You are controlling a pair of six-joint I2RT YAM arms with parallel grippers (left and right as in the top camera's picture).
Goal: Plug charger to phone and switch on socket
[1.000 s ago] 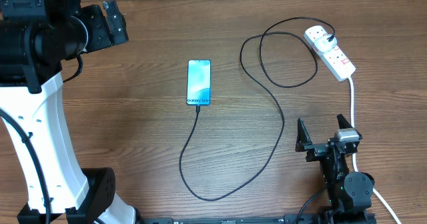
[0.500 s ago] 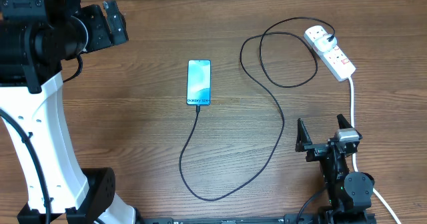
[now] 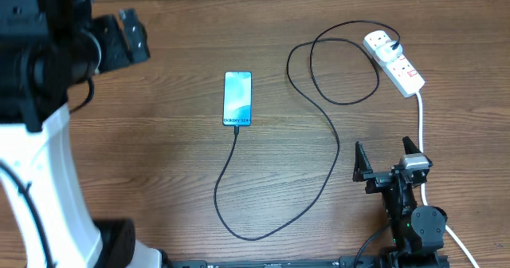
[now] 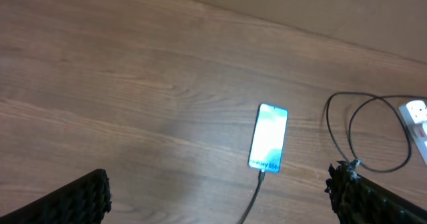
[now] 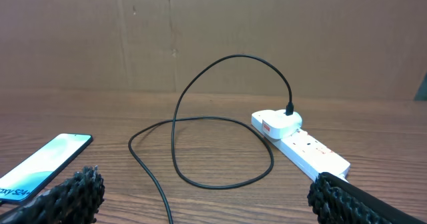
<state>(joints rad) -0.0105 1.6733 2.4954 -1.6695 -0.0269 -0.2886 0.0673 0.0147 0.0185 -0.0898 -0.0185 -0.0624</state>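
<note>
The phone point(image 3: 237, 98) lies flat mid-table with its blue screen lit; it also shows in the left wrist view point(image 4: 269, 137) and as the phone point(image 5: 40, 164) at the right wrist view's left edge. The charger cable point(image 3: 327, 180) runs from the phone's lower edge, where its tip meets the phone, loops round and ends at a white adapter point(image 5: 277, 123) plugged into the socket point(image 3: 396, 62). My left gripper point(image 3: 127, 37) hangs open high over the far left. My right gripper point(image 3: 386, 158) stands open near the front right, below the socket point(image 5: 310, 152).
The socket's thick white cord point(image 3: 420, 120) runs down the right side past my right arm. The left arm's white column point(image 3: 48, 164) fills the left edge. A brown board wall point(image 5: 213, 37) stands behind the table.
The left arm has shifted slightly left and looks blurred in the overhead view. Phone, cable, socket and right arm have not moved.
</note>
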